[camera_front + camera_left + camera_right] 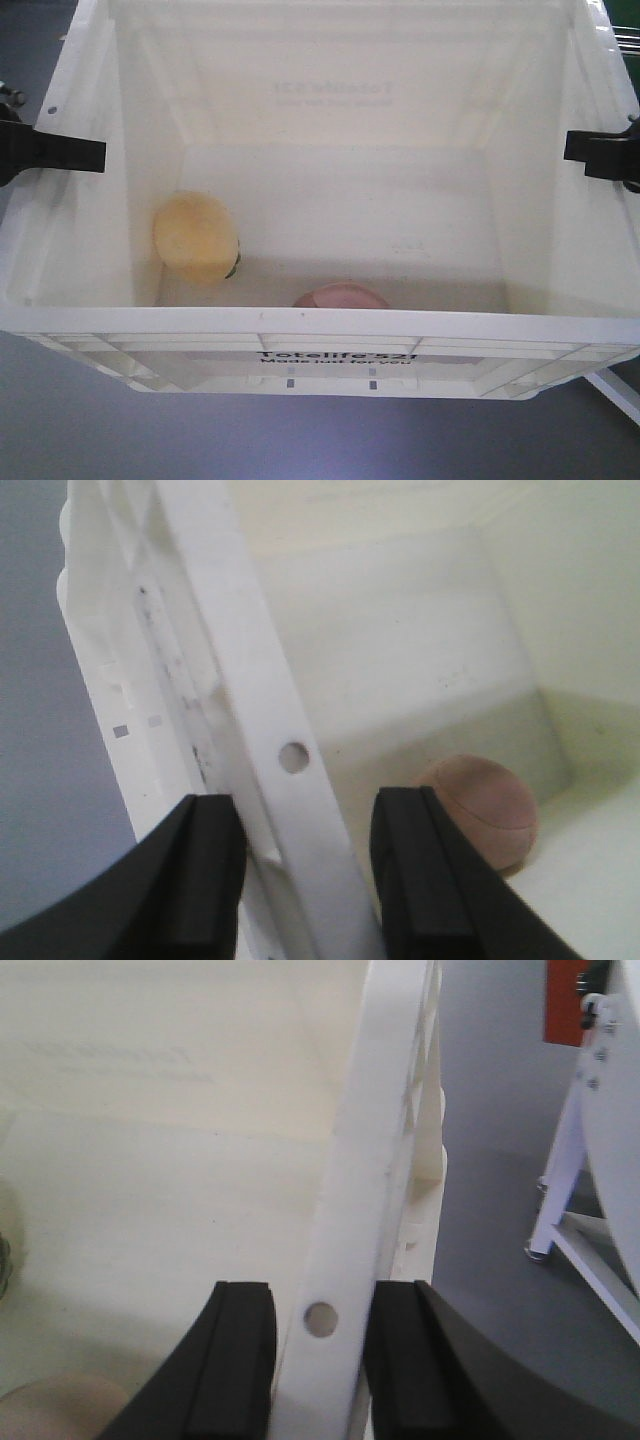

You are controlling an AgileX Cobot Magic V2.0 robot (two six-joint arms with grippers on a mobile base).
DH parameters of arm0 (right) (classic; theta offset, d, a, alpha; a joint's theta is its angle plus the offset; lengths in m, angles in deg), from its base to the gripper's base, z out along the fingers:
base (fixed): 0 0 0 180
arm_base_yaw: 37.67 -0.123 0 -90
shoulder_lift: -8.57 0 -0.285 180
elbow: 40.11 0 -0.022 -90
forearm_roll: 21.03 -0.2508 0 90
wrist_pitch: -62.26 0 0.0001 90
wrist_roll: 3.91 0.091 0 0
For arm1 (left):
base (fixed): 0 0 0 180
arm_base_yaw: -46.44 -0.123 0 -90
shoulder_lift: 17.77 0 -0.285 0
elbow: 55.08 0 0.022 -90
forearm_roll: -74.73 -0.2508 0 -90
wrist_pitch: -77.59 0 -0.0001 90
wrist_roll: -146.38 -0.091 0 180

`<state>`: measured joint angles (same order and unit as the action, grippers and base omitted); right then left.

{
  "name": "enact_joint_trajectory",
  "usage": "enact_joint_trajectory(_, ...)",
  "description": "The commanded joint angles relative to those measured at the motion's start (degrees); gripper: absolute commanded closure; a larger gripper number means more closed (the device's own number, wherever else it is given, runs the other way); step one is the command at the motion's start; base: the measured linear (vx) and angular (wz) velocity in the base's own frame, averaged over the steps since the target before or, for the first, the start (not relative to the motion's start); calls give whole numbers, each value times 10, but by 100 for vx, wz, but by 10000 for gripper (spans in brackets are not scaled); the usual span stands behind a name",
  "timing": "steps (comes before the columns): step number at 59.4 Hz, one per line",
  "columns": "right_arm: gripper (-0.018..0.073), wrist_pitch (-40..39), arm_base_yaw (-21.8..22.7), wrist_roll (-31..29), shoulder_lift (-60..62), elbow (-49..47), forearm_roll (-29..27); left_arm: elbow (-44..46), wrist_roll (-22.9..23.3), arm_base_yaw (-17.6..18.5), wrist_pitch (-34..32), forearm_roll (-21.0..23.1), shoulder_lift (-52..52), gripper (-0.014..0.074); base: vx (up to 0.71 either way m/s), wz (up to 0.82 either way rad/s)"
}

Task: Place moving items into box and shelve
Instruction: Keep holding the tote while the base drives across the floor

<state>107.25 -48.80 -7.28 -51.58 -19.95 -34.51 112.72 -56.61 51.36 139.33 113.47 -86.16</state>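
Two opposite rims of the white crate [320,322] are clamped: left gripper [305,875] at 9 o'clock, right gripper [320,1360] at 3 o'clock.

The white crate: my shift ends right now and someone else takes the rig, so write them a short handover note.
Left gripper: shut on the white crate's left rim, one finger on each side of the wall.
Right gripper: shut on the right rim in the same way.
Items: pale yellow lump lies on the crate floor at the left; pinkish-brown lump on the floor against the near wall.
Done: both items are boxed, crate gripped on both sides.
Left: carry the crate to the shelf and set it down; no shelf shows in these views.
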Motion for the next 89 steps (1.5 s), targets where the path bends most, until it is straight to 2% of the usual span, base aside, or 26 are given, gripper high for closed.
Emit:
enact_joint_trajectory(1, 565, -78, -2, -15, 12, -25, -49, 26, -16, 8, -50, 81, 16, 603, -18, 74)
enact_joint_trajectory(52, 565, -77, -2, -15, 12, -25, -49, 26, -16, 8, -45, 81, 16, 603, -14, 79)
enact_joint_trajectory(89, 565, -77, -2, -15, 12, -25, -49, 26, -16, 8, -37, 81, 16, 603, 7, 53)
